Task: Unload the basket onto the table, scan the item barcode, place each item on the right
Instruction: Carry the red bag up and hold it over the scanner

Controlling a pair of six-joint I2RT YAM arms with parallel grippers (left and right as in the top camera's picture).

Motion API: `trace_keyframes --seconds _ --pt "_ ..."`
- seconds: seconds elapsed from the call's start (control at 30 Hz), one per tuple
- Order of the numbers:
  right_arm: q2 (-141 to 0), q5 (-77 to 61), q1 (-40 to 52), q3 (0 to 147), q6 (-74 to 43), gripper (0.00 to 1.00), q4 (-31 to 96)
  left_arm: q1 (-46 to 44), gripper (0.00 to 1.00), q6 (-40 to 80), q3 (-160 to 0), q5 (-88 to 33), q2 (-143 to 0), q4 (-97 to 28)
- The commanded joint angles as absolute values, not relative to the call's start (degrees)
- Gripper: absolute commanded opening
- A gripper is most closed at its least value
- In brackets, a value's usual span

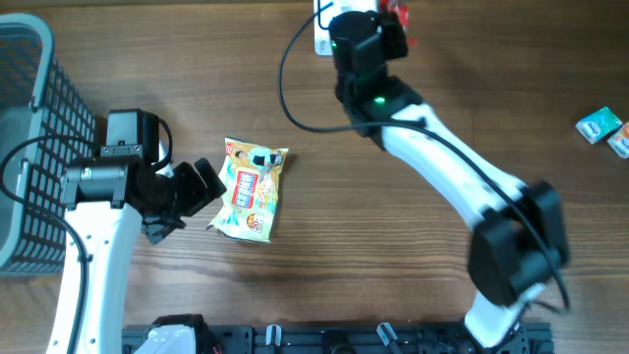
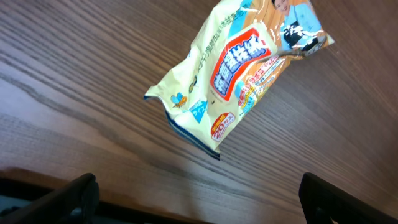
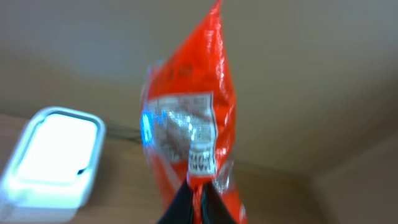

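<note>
A red snack packet [image 3: 193, 106] hangs upright from my right gripper [image 3: 199, 198], which is shut on its lower edge. A white label with a barcode [image 3: 201, 163] sits just above the fingertips. The white scanner [image 3: 53, 158] lies to the left of the packet. Overhead, the right gripper [image 1: 385, 28] is stretched to the table's far edge, with the red packet [image 1: 397, 12] beside the scanner [image 1: 322, 29]. A yellow snack packet [image 1: 253, 189] lies flat mid-table. My left gripper [image 1: 192, 206] stands open just left of it, touching nothing; the yellow packet [image 2: 239, 68] is ahead of its fingers [image 2: 68, 199].
A grey wire basket [image 1: 29, 147] stands at the left edge, behind the left arm. Two small packets [image 1: 600, 125] lie at the far right edge. A black rail [image 1: 334, 339] runs along the table's near edge.
</note>
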State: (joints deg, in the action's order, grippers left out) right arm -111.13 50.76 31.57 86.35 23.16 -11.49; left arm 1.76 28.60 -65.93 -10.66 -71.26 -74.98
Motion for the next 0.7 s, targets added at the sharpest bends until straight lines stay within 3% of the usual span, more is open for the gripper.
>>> trace_keyframes --seconds 0.0,0.1,0.67 --pt "-119.1 62.1 32.0 87.0 56.6 0.04 -34.1 1.6 1.00 29.0 -65.8 -11.3 -71.3 -75.0" --pt "-123.9 60.1 32.3 87.0 66.0 0.04 -49.9 1.6 1.00 29.0 -65.8 -11.3 -71.3 -75.0" --pt "-131.3 44.6 37.3 87.0 59.5 0.04 -49.7 1.6 1.00 29.0 -65.8 -11.3 -71.3 -75.0"
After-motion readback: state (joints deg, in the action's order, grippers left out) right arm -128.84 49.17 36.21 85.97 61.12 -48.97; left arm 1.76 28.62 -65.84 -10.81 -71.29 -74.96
